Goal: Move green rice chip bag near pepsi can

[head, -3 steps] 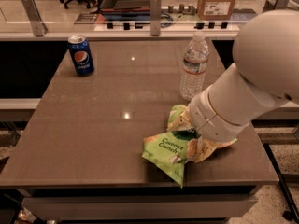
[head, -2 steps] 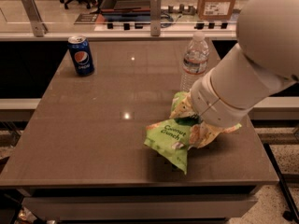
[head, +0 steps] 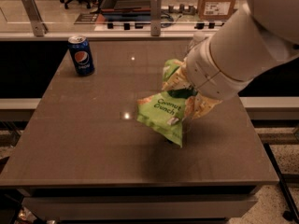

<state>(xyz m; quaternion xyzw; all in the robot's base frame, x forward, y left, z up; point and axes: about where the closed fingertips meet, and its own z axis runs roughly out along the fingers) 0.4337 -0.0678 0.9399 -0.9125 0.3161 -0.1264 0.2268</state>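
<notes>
The green rice chip bag [head: 163, 113], light green with "Coconut Crunch" text, hangs tilted above the middle of the brown table [head: 84, 139], its shadow on the tabletop below it. My gripper [head: 187, 94] is at the bag's upper right, mostly hidden by my white wrist and the bag, and is shut on the bag's top. The pepsi can [head: 81, 55], dark blue with a silver top, stands upright at the table's far left, well apart from the bag.
A clear water bottle [head: 197, 37] stands at the far right, mostly hidden behind my arm. A glass rail with metal posts [head: 155, 13] runs behind the table. A cardboard box [head: 216, 1] sits beyond it.
The bag has come up off the table and moved left and away, toward the middle. My arm has moved with it and now covers most of the water bottle.
</notes>
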